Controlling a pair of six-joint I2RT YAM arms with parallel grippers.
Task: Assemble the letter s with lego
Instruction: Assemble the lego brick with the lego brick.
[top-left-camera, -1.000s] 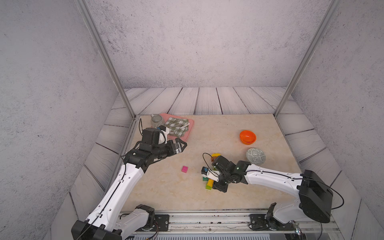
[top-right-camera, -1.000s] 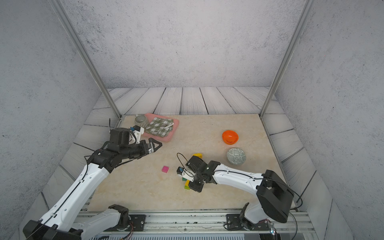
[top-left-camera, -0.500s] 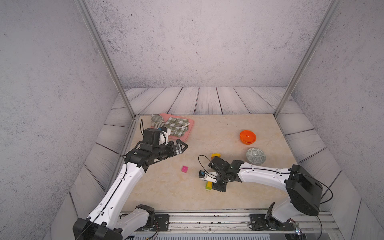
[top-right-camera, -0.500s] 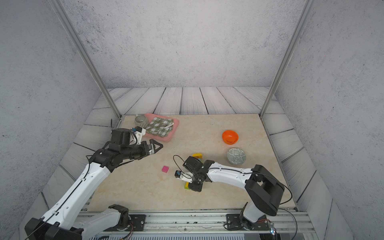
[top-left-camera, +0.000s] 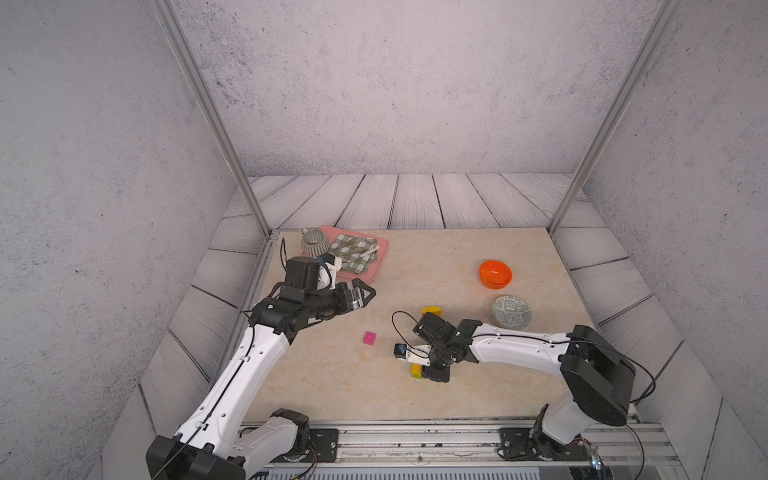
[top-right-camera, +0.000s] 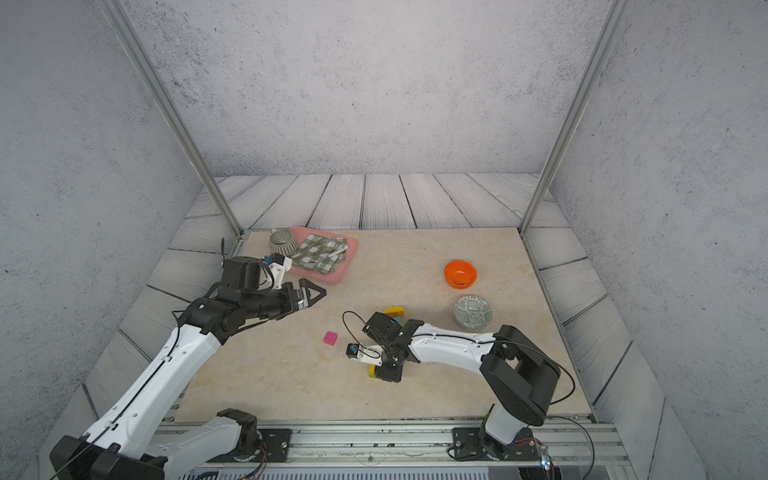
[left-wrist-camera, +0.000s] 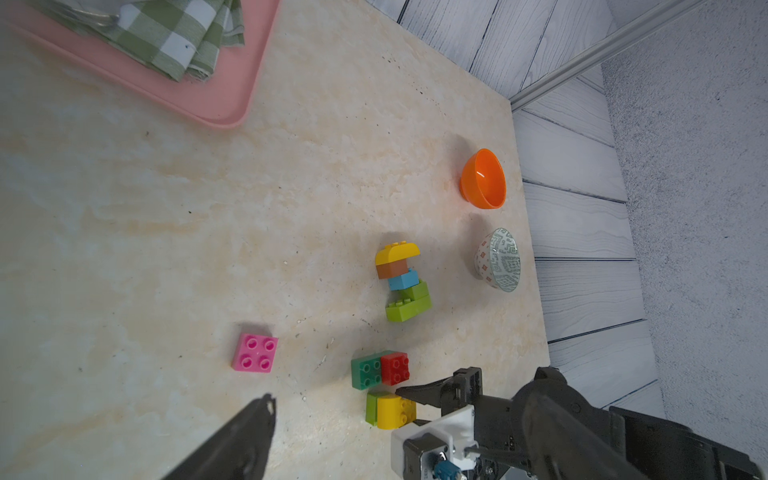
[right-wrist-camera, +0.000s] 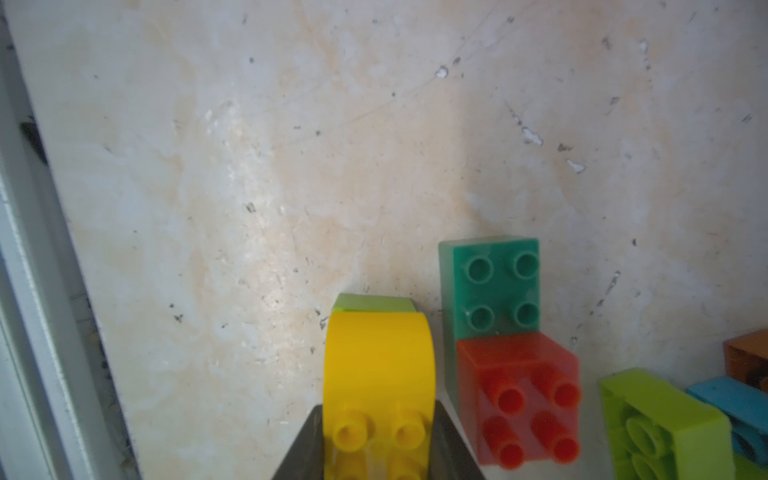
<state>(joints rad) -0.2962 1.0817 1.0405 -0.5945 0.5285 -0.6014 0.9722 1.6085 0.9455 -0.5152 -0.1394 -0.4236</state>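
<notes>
My right gripper (right-wrist-camera: 379, 451) is shut on a yellow curved brick (right-wrist-camera: 378, 374) that has a lime brick (right-wrist-camera: 374, 303) joined to its far end. It holds them low over the table (top-left-camera: 424, 368), next to a dark green brick (left-wrist-camera: 365, 372) and a red brick (left-wrist-camera: 395, 368) that touch each other. Beyond them a stack of yellow, brown, blue and lime bricks (left-wrist-camera: 401, 282) lies on its side. A pink brick (top-left-camera: 369, 338) sits alone to the left. My left gripper (top-left-camera: 365, 293) hovers open and empty near the tray, apart from all the lego.
An orange bowl (top-left-camera: 495, 274) and a patterned bowl (top-left-camera: 512, 312) stand at the right. A pink tray (top-left-camera: 381, 257) at the back left carries a checked cloth (top-left-camera: 353, 251) and a ribbed grey cup (top-left-camera: 313, 243). Metal frame posts rise at the back corners.
The right arm's elbow has swung in toward the middle while its gripper stays at the bricks, still shut on the yellow one. The left arm has hardly moved.
</notes>
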